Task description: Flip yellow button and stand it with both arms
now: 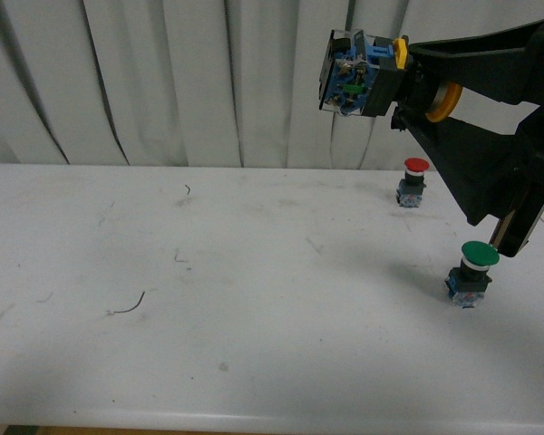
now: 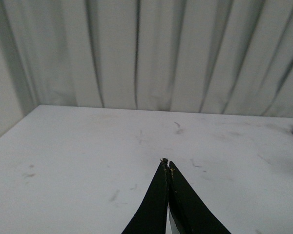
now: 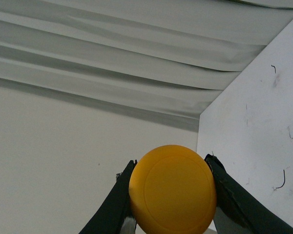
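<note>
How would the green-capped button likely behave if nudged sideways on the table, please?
The green-capped button probably tips rather than slides: its wide cap sits above a narrower body. Once down, the round cap might let it roll. It looks rigid.

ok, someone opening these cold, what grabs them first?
The yellow button, held in mid-air at the front view's upper right by the right gripper, contact block pointing left. In the right wrist view its yellow cap fills the gripper's gap. Below it, a red button and a green button stand upright on the right side of the white table, and the left gripper is shut on nothing.
</note>
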